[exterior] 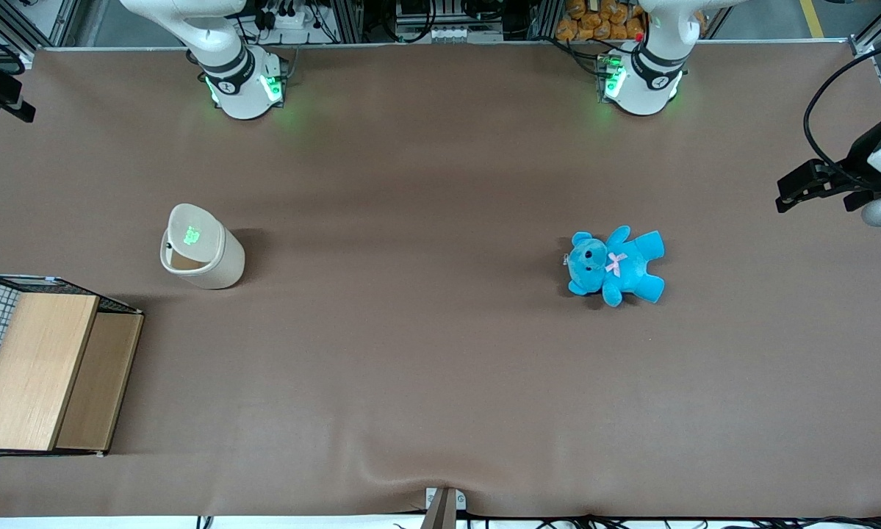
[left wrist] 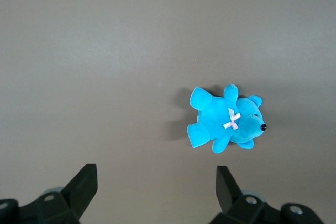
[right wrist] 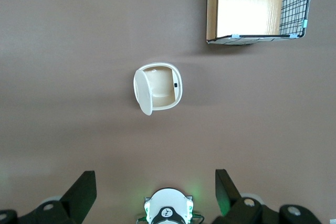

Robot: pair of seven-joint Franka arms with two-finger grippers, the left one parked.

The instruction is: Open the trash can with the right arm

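Note:
The cream-white trash can (exterior: 216, 266) stands on the brown table toward the working arm's end. Its flat lid (exterior: 192, 234) is tipped up on edge, and the hollow inside (right wrist: 160, 90) shows under it. My right gripper (right wrist: 155, 184) hangs high above the table, well apart from the trash can (right wrist: 178, 85), between it and the arm's own base (right wrist: 167, 211). Its black fingers (right wrist: 84, 190) are spread wide with nothing between them. In the front view the right arm's base (exterior: 242, 81) and lower links show; the gripper itself is cut off at the far left edge of that view.
A wire basket with a wooden top (exterior: 40, 371) sits at the table's edge, nearer to the front camera than the trash can. A blue teddy bear (exterior: 616, 266) lies toward the parked arm's end of the table.

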